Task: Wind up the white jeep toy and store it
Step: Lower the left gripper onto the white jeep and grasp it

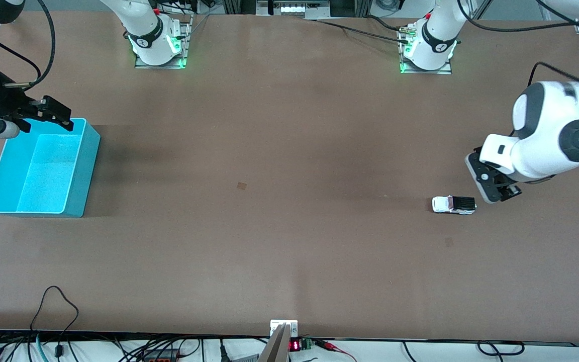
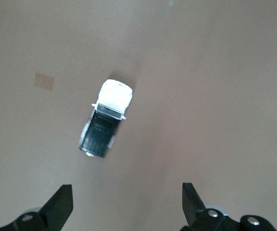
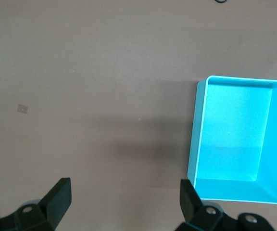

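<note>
Jeep: white jeep toy (image 1: 453, 204) sits on table (image 1: 279, 201) at left arm's end. Left gripper (image 1: 501, 193) hovers just beside it, fingers apart, probably lining up. Right gripper (image 1: 51, 114), spread, waits over blue bin (image 1: 84, 171).

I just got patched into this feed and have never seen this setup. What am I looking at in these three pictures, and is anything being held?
Two robot arms stand at a brown table. The big picture looks down from a high camera facing them; the other two come from cameras on each arm's wrist. The left gripper hangs open just beside the white jeep toy, which sits on the table toward the left arm's end. The right gripper is open above the rim of a blue bin, which holds nothing, at the right arm's end. Neither gripper holds anything.
</note>
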Available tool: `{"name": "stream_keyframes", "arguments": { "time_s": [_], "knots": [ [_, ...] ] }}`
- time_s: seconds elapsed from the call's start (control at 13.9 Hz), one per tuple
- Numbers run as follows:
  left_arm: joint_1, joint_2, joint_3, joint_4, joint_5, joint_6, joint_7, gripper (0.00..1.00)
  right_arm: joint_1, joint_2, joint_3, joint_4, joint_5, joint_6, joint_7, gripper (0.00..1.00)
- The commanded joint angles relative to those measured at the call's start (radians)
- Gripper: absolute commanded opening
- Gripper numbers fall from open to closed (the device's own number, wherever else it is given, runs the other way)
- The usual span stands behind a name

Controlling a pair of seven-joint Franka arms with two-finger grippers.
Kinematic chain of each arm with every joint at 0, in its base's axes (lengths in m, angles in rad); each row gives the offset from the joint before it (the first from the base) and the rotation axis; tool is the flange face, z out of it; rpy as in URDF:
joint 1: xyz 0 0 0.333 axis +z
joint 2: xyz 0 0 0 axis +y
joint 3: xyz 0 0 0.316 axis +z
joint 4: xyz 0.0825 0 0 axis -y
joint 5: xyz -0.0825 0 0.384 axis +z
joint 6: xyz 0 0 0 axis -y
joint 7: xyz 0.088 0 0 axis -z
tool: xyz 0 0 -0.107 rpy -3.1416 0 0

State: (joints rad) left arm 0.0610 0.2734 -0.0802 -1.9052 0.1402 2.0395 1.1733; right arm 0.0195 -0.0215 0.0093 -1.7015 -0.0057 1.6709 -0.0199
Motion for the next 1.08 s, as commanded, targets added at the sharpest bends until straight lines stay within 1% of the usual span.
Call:
{"name": "stream_keyframes", "arguments": {
  "time_s": [0.0, 0.14, 0.29, 0.36, 0.57, 0.72, 0.79, 0.86, 0.93, 1.0],
  "knots": [
    [-0.003, 0.059, -0.001, -0.011, 0.061, 0.121, 0.158, 1.00, -0.003, -0.002, 0.000, 0.014, 0.012, -0.017, -0.011, 1.00],
    [0.000, 0.105, -0.001, -0.037, 0.082, 0.217, 0.195, 1.00, -0.003, -0.002, 0.000, 0.013, 0.012, -0.017, -0.011, 1.00],
    [0.002, 0.124, -0.001, -0.099, 0.087, 0.333, 0.200, 1.00, -0.003, -0.002, 0.000, 0.014, 0.010, -0.017, -0.011, 1.00],
    [0.003, 0.138, -0.001, -0.119, 0.108, 0.390, 0.200, 1.00, -0.003, -0.002, 0.000, 0.014, 0.012, -0.017, -0.011, 1.00],
    [0.026, 0.179, 0.000, -0.127, 0.118, 0.454, 0.200, 1.00, -0.003, -0.002, 0.000, 0.014, 0.012, -0.017, -0.011, 1.00],
    [0.028, 0.208, -0.001, -0.127, 0.118, 0.481, 0.200, 0.96, -0.003, -0.003, 0.000, 0.014, 0.012, -0.017, -0.011, 1.00],
    [0.029, 0.217, -0.001, -0.127, 0.118, 0.494, 0.200, 0.92, -0.003, -0.003, 0.000, 0.014, 0.012, -0.019, -0.011, 1.00],
    [0.029, 0.228, -0.001, -0.127, 0.118, 0.498, 0.200, 0.87, -0.004, -0.003, -0.002, 0.014, 0.010, -0.017, -0.011, 1.00],
    [0.029, 0.233, -0.001, -0.127, 0.118, 0.498, 0.200, 0.74, -0.003, -0.005, -0.002, 0.014, 0.012, -0.019, -0.011, 1.00],
    [0.029, 0.234, -0.001, -0.127, 0.118, 0.498, 0.200, 0.59, -0.003, -0.005, -0.002, 0.014, 0.012, -0.019, -0.011, 1.00]
  ]
}}
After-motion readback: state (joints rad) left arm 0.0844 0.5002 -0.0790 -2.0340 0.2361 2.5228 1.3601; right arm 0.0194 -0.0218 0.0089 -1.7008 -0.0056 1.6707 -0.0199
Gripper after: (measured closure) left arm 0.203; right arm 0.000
